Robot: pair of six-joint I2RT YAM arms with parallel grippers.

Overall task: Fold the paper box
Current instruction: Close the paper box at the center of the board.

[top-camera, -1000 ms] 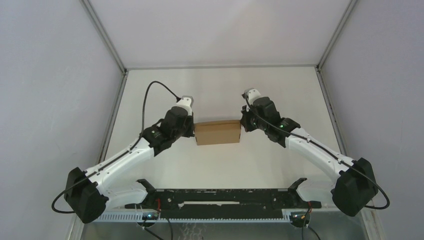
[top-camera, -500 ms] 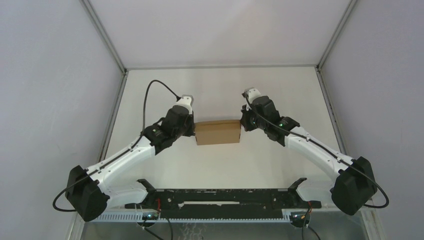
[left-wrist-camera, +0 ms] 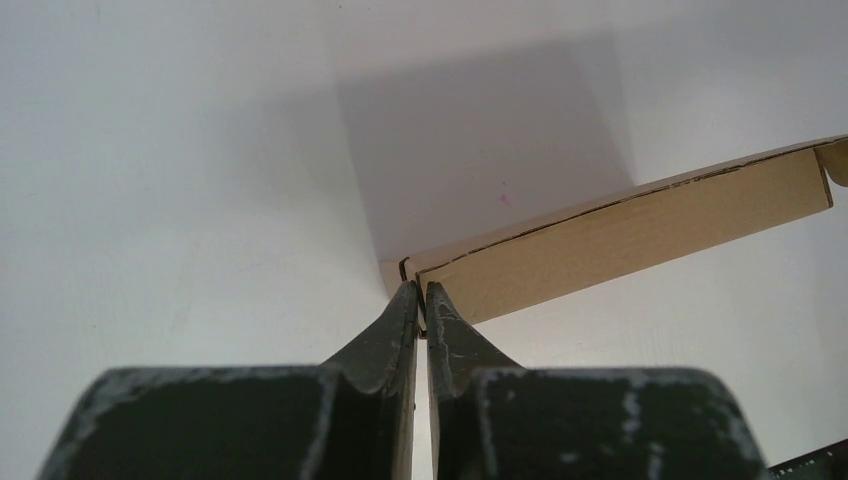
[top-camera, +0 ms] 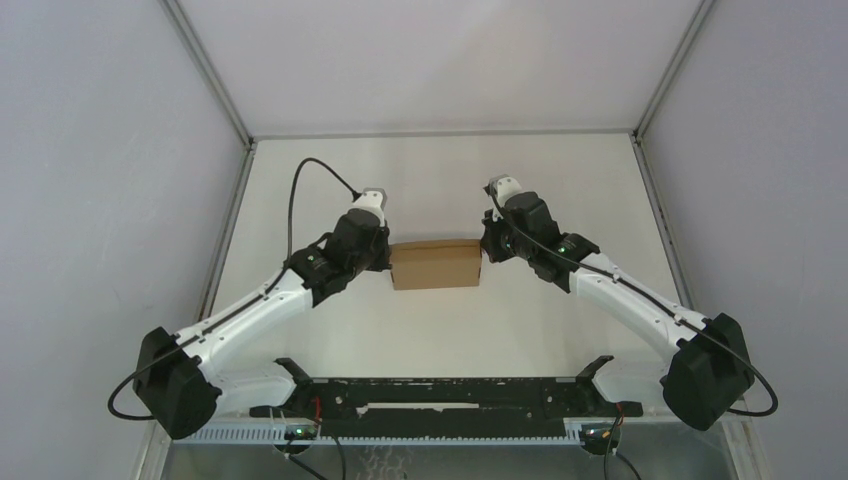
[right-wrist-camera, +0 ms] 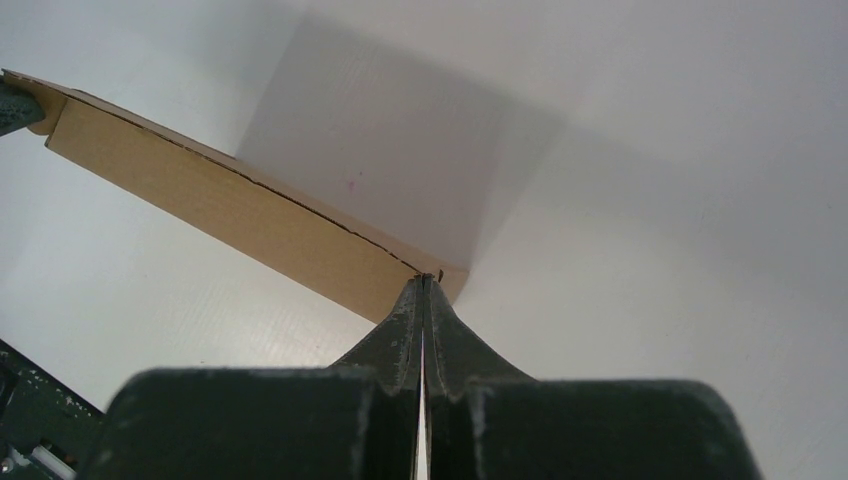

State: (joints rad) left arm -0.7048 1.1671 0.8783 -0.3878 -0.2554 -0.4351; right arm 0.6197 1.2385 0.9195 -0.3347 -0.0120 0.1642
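Paper box of plain brown cardboard has hardly moved, still pinched at each end by the narrowed left gripper and right gripper, so folding looks about finished.

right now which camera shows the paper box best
The top external view: it shows the paper box whole, with its full top face in sight. Each wrist view shows only one long side wall running away from the near corner.
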